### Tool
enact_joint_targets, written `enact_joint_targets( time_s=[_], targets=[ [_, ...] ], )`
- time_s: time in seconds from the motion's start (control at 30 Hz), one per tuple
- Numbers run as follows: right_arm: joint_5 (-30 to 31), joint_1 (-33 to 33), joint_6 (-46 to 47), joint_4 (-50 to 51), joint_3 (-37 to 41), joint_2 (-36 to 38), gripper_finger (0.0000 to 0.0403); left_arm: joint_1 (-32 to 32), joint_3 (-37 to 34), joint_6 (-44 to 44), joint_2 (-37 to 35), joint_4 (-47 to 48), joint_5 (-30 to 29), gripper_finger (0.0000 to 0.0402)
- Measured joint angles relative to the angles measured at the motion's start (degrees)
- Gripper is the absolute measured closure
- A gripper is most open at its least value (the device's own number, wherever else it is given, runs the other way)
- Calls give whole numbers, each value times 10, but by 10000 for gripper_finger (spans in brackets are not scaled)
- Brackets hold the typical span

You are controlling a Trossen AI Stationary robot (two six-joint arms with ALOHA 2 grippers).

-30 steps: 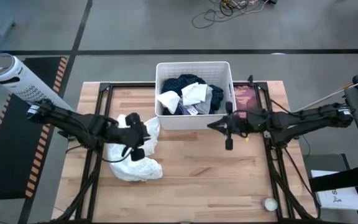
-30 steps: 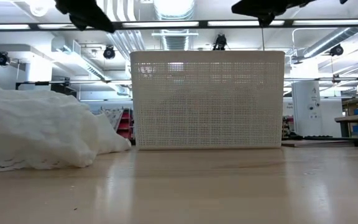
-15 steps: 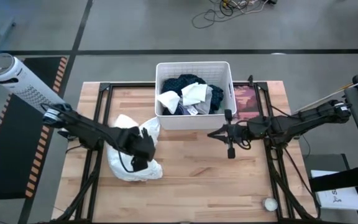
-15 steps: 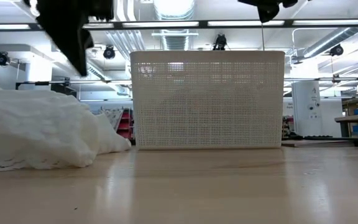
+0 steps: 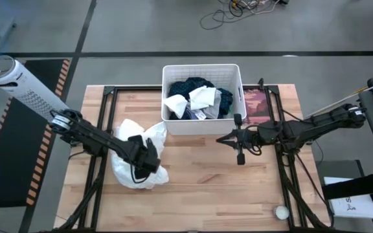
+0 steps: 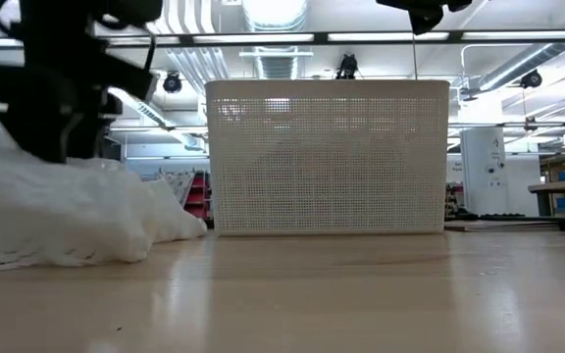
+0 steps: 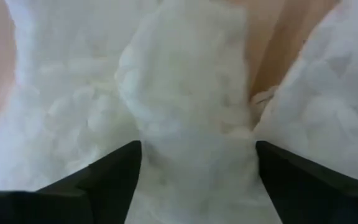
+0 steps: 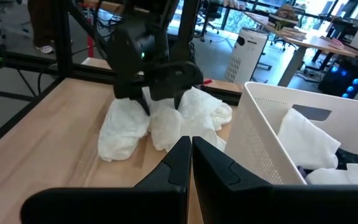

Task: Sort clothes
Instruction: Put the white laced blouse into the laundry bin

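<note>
My left gripper (image 5: 149, 160) sits on the garment pile (image 5: 125, 173) near the table's (image 5: 206, 188) left edge, the basket (image 5: 201, 125) at its far edge, my right gripper (image 5: 239, 157) right of centre.

Bare table (image 5: 199, 188) lies between the white heap (image 5: 138, 169) and the basket (image 5: 203, 123).

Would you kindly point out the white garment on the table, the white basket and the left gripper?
white garment (image 5: 129, 169): high view, on its bare lower left part.
white basket (image 6: 327, 157): low view, on the middle of its perforated front wall.
left gripper (image 5: 146, 163): high view, between its fingertips over the garment.
</note>
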State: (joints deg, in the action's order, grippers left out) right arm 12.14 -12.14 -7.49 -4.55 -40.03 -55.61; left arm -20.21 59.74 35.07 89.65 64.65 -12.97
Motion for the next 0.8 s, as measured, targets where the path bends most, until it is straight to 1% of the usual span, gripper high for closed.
enact_joint_targets(
  time_s=[0.13,0.23,0.47,0.53,0.6,0.67,0.73,0.8],
  targets=[
    [0,0,3,0,0,0,403,0,-42,0,2,-27,-1,88],
    [0,0,4,0,0,0,403,1,-74,-1,1,-72,-1,88],
    [0,0,4,0,0,0,403,12,-155,0,-4,-199,5,112],
    [0,0,4,0,0,0,403,17,-170,3,-5,-218,13,124],
    [0,0,4,0,0,0,403,19,-176,17,-5,-225,15,141],
    [0,0,4,0,0,0,403,19,-177,27,-6,-222,9,169],
    [0,0,4,0,0,0,403,20,-169,33,-6,-208,-2,208],
    [-1,0,4,0,0,0,403,19,-150,35,-4,-180,-23,259]
  ],
)
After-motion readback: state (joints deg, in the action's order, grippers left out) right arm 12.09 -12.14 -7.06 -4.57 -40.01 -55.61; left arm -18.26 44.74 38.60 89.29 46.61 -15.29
